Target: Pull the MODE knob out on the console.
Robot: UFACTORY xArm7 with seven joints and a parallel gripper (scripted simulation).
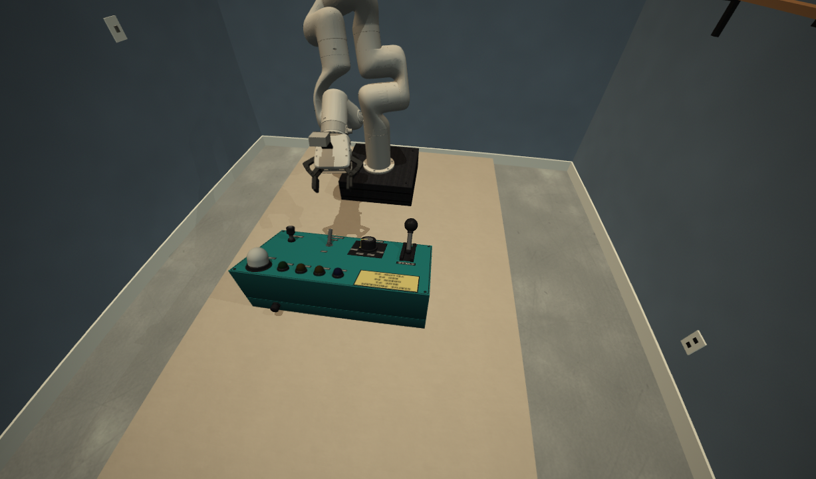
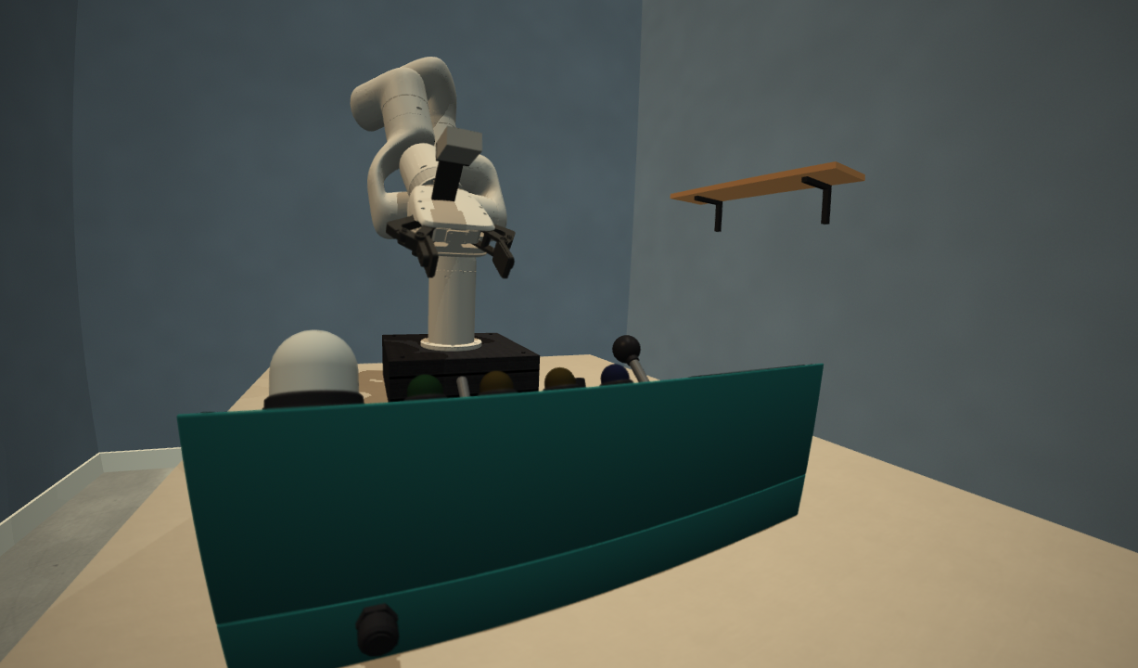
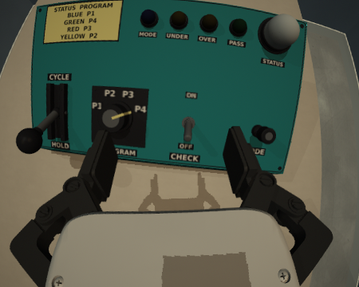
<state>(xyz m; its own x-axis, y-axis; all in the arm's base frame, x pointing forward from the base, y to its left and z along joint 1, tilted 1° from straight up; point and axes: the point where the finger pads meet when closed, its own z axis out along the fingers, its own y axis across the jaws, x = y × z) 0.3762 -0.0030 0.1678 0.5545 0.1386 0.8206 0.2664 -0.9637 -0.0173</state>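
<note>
The teal console (image 1: 315,291) (image 2: 489,490) (image 3: 211,69) stands on the tan table. The MODE knob (image 1: 290,232) (image 3: 264,134) is a small black knob at one end of the top panel, near the white STATUS dome (image 1: 257,257) (image 2: 313,366) (image 3: 281,31). It is hidden in the exterior view. My gripper (image 1: 333,183) (image 2: 467,267) (image 3: 169,142) is open and empty. It hangs in the air behind the console's rear edge, well above it. In the wrist view the right finger stands just left of the knob and covers part of its label.
The panel also carries the CYCLE lever (image 3: 29,139) (image 1: 410,225) (image 2: 625,345), the PROGRAM selector (image 3: 116,117) (image 1: 368,243), the CHECK toggle (image 3: 188,126) (image 1: 330,236) and a row of lamps (image 3: 179,21). A black stub (image 1: 274,307) (image 2: 377,628) sits low on the front wall. The arm's black base (image 1: 398,181) stands behind.
</note>
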